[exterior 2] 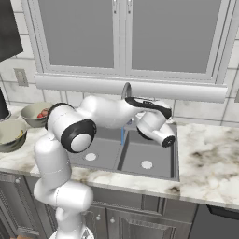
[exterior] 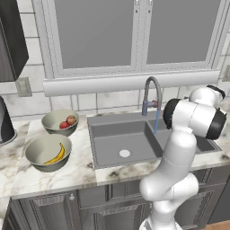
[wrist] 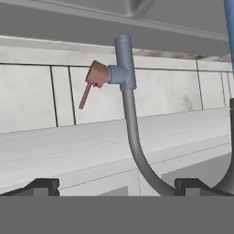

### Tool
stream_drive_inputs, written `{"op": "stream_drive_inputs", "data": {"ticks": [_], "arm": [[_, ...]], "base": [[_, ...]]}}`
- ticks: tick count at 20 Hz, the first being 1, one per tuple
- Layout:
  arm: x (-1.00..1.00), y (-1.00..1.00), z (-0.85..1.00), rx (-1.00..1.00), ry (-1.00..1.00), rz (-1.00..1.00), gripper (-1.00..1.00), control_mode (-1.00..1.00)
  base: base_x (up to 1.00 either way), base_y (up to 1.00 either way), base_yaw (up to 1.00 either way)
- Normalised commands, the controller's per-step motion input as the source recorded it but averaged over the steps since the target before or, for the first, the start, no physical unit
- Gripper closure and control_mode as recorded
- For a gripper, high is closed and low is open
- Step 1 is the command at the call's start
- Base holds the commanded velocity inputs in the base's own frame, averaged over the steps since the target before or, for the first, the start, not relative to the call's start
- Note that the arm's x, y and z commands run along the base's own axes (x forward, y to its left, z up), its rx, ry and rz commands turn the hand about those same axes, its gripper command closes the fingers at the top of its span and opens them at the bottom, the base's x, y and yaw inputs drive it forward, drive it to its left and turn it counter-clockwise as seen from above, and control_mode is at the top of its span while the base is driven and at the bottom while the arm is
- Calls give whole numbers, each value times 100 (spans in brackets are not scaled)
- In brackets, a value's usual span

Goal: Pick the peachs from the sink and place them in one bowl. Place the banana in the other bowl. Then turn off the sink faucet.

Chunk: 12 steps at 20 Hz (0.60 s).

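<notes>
- Left base view: the dark grey double-basin sink [exterior: 130, 139] is set into the marbled counter [exterior: 81, 168], below a window [exterior: 134, 33] with a white sill.
- The gooseneck faucet [exterior: 152, 96] stands at the back rim of the sink; a thin blue stream of water [exterior: 157, 122] falls from its spout into the basin.
- Left of the sink, two grey-beige bowls stand on the counter. The farther bowl [exterior: 59, 122] holds the two peaches [exterior: 68, 122], lying side by side and touching.
- The nearer bowl [exterior: 48, 152] holds the banana [exterior: 56, 155], lying against the inner wall.
- A white round drain [exterior: 125, 153] marks the floor of the left basin, which holds no fruit.
- My arm [exterior: 179, 148] rises in front of the right basin and bends toward the faucet.
- Right base view: my hand [exterior 2: 156, 126] reaches over the sink, just beside the faucet base, with the water stream next to it.
- Hand view (rolled, so the faucet appears inverted): the reddish-brown side handle [wrist: 93, 80] projects from the grey faucet body, with the curved spout running down the frame and the tiled wall [wrist: 41, 96] behind.
- My gripper [wrist: 116, 186] has its jaws spread wide apart, holding nothing; both finger tips [wrist: 39, 186] sit at the lower corners, short of the handle and not touching it.
</notes>
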Motion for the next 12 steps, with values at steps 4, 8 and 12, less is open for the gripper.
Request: {"op": "stream_drive_inputs", "data": {"ticks": [4, 8, 12], "arm": [[20, -12, -15, 5, 0, 7, -100, -100], [22, -14, -18, 6, 0, 9, -100, -100], [26, -8, -18, 6, 1, 10, -100, -100]], "base": [[0, 0, 0], [0, 0, 0], [0, 0, 0]]}}
